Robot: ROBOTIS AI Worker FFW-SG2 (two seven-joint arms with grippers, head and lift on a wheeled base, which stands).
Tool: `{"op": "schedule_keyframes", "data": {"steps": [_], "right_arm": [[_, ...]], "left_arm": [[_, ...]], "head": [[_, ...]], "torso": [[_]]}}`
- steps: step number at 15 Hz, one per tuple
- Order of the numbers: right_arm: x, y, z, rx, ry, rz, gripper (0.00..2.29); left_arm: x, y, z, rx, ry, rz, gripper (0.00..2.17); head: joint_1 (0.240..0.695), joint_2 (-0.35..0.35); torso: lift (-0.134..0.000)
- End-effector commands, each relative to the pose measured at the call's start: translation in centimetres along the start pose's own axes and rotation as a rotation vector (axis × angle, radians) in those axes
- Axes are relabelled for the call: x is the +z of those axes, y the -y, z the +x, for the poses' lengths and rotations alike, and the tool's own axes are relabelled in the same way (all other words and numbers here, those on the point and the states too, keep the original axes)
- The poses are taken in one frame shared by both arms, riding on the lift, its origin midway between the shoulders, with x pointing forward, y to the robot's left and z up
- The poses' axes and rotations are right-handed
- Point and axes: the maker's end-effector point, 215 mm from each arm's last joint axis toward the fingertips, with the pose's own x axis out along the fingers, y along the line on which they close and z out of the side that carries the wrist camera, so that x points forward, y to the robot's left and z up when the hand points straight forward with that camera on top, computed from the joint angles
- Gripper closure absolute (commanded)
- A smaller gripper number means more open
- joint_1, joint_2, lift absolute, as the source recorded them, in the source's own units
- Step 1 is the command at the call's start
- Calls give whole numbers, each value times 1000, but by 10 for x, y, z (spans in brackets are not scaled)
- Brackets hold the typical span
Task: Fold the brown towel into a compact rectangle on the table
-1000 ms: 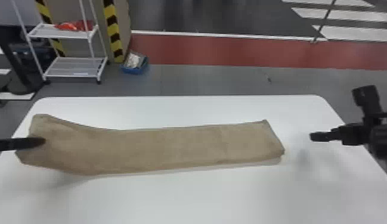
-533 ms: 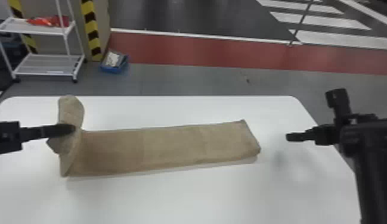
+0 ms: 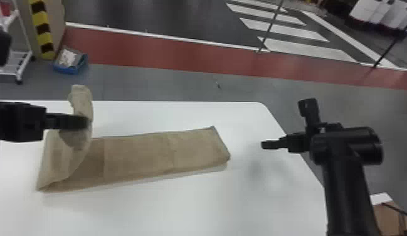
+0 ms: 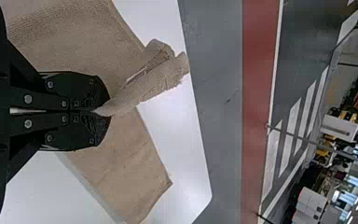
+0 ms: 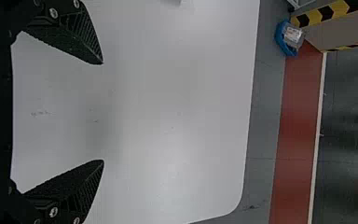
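Pinching brown towel (image 3: 136,155) by raised end, left gripper (image 3: 81,122) jaws narrow, right gripper (image 3: 266,144) jaws wide

Has the towel (image 3: 136,157) lying lengthwise from left to right on the table (image 3: 193,207), with the left end raised in the left tool (image 3: 85,121). Has the right tool (image 3: 265,144) to the right of the towel, well apart, above the table. On the floor behind the table, has the bin (image 3: 71,71) at left and the rack (image 3: 5,71) farther left.
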Motion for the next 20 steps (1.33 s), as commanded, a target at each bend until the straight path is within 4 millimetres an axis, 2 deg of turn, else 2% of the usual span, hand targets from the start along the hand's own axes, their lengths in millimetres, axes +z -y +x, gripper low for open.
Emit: {"op": "schedule_keyframes", "data": {"steps": [1,3,5,6,9,13,14,16,20], "right_arm": [[-4,9,-4,-8,4,1,140],[-6,13,-7,-10,12,7,140],[-10,11,-6,-5,10,8,140],[-9,11,-6,-2,14,4,140],[-18,18,-10,-5,13,5,140],[-22,18,-10,-1,12,-10,140],[-23,21,-11,-5,11,-12,140],[-25,25,-14,-9,12,-7,140],[-19,24,-18,-7,25,-6,140]], "left_arm": [[-15,21,17,-32,-50,23,2142],[-33,37,34,-43,-96,44,2142],[-51,36,52,-4,-157,65,2142],[-54,36,56,6,-170,71,2142],[-45,41,66,26,-175,104,2142],[-11,31,64,81,-132,132,2142],[-7,32,64,81,-126,134,2142],[-10,33,66,89,-134,143,2142],[-44,40,84,83,-212,151,2138]], "head": [[695,-350],[695,-350],[695,-350],[695,-350],[695,-350],[695,-350],[695,-350],[695,-350],[695,-350]], "torso": [[-124],[-124],[-124],[-124],[-124],[-124],[-124],[-124],[-124]]}}
